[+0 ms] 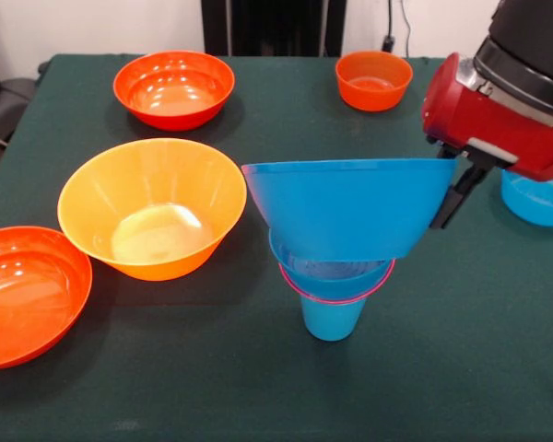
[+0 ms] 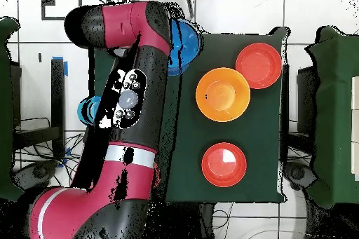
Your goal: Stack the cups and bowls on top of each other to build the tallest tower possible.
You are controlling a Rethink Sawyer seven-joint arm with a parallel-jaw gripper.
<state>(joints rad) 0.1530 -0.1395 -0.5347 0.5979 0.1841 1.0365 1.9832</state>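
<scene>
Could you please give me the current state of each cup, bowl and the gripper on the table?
light blue cup: upright, base of the stack.
pink bowl: nested on the cup, only rim showing.
small blue bowl: seated in the pink bowl.
large blue bowl: held above the stack, tilted, gripper at its rim.
gripper: at the bowl's rim, closed on it.
yellow-orange bowl: upright, empty.
three red-orange bowls: upright, unstacked.

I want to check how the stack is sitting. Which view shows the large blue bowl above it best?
The front view: the large glossy blue plastic bowl shows whole from the side, tilted, held over the smaller nested bowls above the light blue cup. Overhead, the red and black arm covers part of it; about half of the bowl shows.
</scene>
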